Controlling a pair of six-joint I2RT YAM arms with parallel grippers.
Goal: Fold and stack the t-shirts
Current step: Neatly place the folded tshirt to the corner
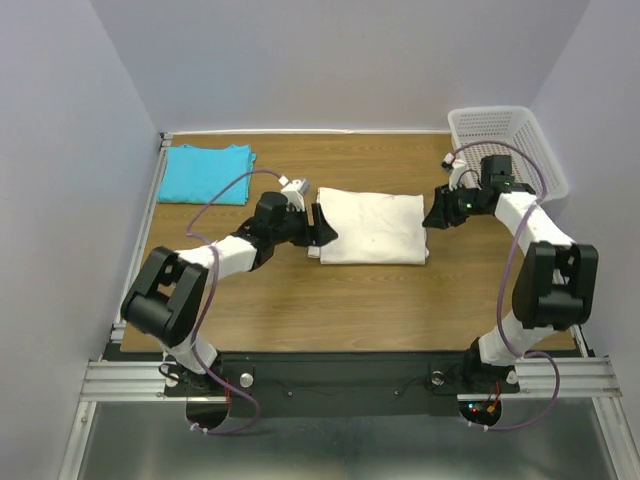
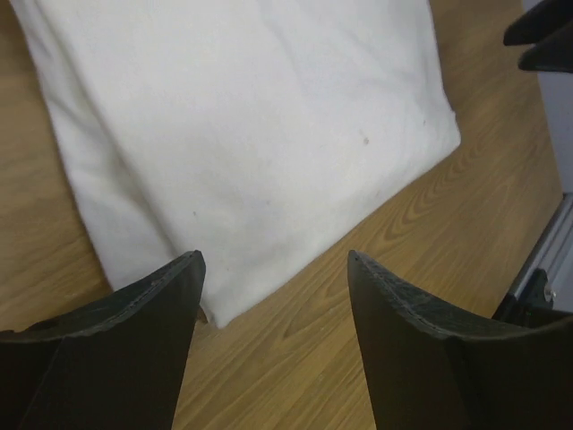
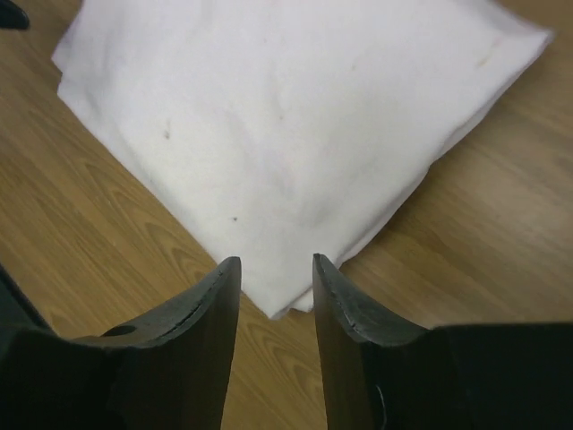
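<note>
The cream t-shirt (image 1: 372, 227) lies folded into a flat rectangle at the table's middle; it also shows in the left wrist view (image 2: 260, 134) and the right wrist view (image 3: 295, 116). The turquoise t-shirt (image 1: 205, 172) lies folded at the far left. My left gripper (image 1: 326, 228) hovers at the cream shirt's left edge, open and empty, its jaws (image 2: 273, 269) wide apart over a shirt corner. My right gripper (image 1: 432, 217) is at the shirt's right edge, open and empty, its jaws (image 3: 275, 267) a little apart just above a corner.
A white perforated basket (image 1: 505, 145) stands at the far right corner, behind the right arm. The table's metal rail (image 1: 150, 200) runs along the left side. Bare wood (image 1: 350, 310) lies in front of the cream shirt.
</note>
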